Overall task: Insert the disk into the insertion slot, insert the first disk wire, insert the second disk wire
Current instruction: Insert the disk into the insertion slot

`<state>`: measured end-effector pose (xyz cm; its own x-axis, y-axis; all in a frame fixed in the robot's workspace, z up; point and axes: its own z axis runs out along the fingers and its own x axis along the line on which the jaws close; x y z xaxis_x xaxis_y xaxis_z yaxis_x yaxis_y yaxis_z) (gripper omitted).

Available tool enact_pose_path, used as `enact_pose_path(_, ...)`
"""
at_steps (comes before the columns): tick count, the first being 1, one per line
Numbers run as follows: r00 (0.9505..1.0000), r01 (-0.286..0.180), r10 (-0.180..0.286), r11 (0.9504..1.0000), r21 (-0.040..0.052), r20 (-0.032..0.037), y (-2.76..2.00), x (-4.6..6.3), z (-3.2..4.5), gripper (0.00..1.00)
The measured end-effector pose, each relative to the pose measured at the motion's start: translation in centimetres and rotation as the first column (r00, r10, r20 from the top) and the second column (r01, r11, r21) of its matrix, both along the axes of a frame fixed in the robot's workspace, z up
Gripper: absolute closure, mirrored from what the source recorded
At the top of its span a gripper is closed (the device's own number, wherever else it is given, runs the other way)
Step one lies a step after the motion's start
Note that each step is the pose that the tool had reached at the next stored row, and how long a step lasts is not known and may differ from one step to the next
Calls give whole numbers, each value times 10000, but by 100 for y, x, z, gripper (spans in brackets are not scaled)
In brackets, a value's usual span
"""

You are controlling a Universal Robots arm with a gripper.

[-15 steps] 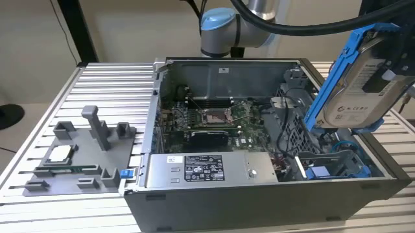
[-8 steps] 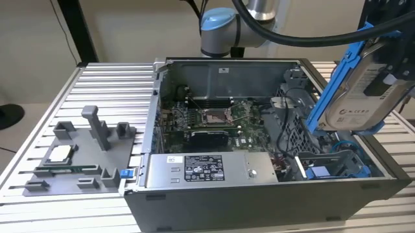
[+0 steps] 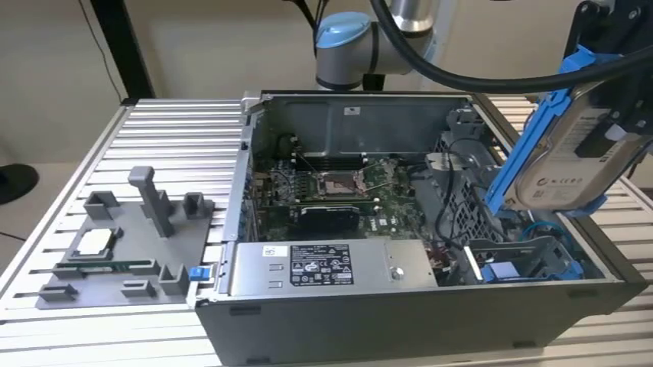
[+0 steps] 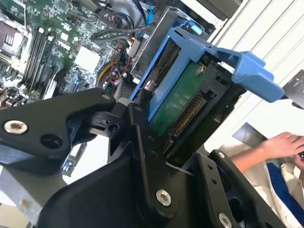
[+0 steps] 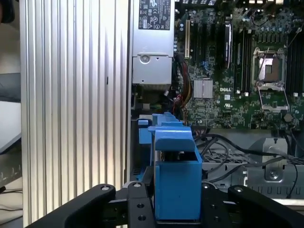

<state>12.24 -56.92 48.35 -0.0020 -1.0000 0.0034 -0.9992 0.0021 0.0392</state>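
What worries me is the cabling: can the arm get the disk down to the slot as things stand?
Probably yes. The jaws hold the disk above the slot, whose top looks open; the black cables run beside it, toward the exterior view's left, not across it.

The insertion slot (image 3: 531,256) is partly hidden behind the disk (image 3: 556,164), whose edge is covered by the hand (image 3: 610,134).
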Motion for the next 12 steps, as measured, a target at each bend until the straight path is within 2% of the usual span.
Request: enact_pose_path(12, 9995, -313, 313, 9995, 1, 0, -1, 25, -78, 100)
